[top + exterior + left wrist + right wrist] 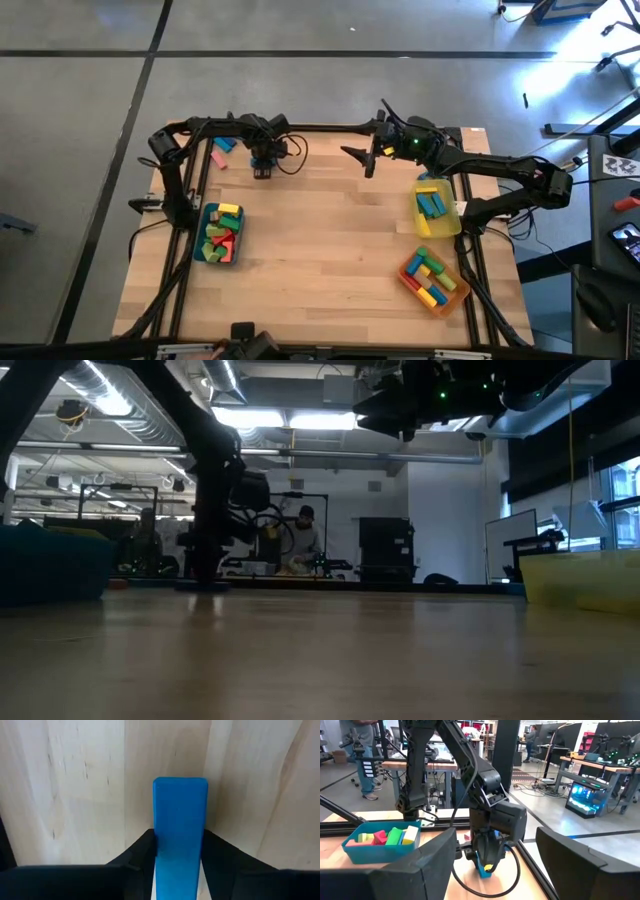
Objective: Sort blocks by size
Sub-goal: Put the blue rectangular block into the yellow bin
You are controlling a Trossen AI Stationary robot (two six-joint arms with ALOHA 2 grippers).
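Far beyond the wooden table (320, 240), a person (305, 540) stands.

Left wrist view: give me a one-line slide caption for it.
Left gripper straddles a blue block lying on the wooden table, a dark finger on either side.

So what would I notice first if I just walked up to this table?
Probably the blue block lying between the left tool's fingers, down on the wood at the table's far side. Then the three bright trays of blocks: teal on the left, yellow and orange on the right. The right tool hangs open nearby.
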